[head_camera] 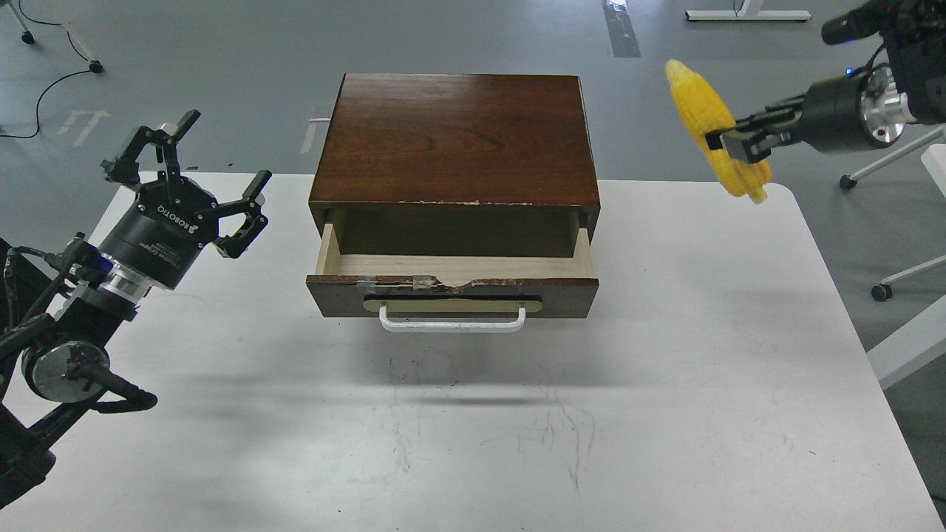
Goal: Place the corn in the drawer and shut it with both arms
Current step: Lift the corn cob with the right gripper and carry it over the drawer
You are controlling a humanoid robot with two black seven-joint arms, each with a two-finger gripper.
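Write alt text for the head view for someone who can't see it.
The right gripper holds a yellow corn in the air, to the right of a brown cabinet whose drawer is open on a white table. The left gripper is open at the left.

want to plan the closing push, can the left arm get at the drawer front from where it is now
Probably yes. The left gripper is open and holds nothing, left of the cabinet, and bare table lies between it and the drawer front; nothing blocks the white handle.
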